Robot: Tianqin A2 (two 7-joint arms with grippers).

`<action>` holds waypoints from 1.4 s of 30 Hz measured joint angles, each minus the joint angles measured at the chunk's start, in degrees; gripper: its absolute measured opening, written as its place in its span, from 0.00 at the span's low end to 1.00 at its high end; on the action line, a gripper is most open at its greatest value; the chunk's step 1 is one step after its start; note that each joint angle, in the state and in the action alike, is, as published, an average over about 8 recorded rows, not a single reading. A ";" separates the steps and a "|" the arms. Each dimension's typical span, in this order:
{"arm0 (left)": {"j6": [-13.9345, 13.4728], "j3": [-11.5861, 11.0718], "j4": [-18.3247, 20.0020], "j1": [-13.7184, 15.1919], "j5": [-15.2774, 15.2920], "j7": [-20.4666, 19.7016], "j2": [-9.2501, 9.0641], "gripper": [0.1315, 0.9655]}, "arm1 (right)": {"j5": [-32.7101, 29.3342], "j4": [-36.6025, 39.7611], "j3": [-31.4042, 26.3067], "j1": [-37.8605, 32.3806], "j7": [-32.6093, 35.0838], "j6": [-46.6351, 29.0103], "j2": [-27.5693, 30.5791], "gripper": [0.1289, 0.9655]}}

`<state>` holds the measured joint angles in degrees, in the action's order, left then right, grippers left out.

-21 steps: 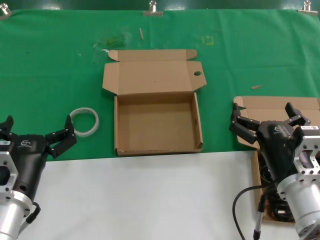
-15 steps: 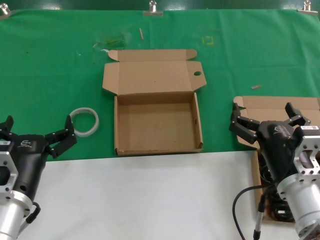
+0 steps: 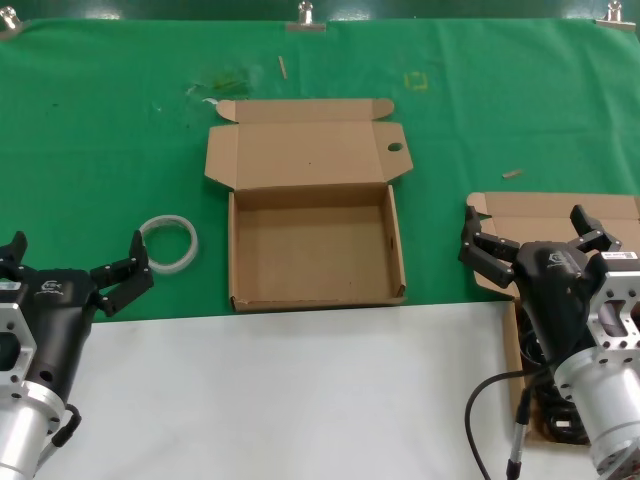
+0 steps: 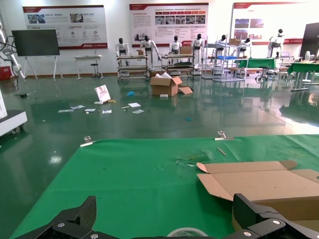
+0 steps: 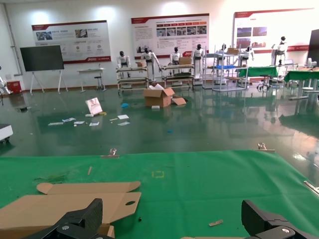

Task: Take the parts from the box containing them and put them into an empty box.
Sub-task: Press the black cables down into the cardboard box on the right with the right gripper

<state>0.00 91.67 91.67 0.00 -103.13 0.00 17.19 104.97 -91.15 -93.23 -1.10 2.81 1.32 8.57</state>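
Green table (image 3: 110,130) | empty box (image 3: 313,255) at centre, lid back, nothing inside | box containing them (image 3: 560,215) at right edge, black parts (image 3: 545,405) partly hidden | right gripper (image 3: 535,240) spread above it | left gripper (image 3: 75,265) spread beside white ring (image 3: 168,243)

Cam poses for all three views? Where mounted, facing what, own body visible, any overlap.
Head: on the head, looking down at the table; empty box, ring, left claw and right claw over the parts box.
Left wrist: facing across the cloth to the hall; own fingertips show.
Right wrist: same heading; own fingertips show.
Shared: both wrist views see the empty box's lid.
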 joint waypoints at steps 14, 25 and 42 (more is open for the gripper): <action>0.00 0.00 0.00 0.00 0.00 0.00 0.00 1.00 | 0.00 0.00 0.00 0.00 0.00 0.00 0.00 1.00; 0.00 0.00 0.00 0.00 0.00 0.00 0.00 1.00 | 0.00 0.00 0.00 0.00 0.00 0.00 0.00 1.00; 0.00 0.00 0.00 0.00 0.00 0.00 0.00 1.00 | 10.77 -7.82 -3.34 10.35 8.35 13.28 -0.09 1.00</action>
<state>0.00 91.68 91.67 0.00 -103.13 0.00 17.19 115.74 -98.97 -96.57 9.25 11.16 14.60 8.47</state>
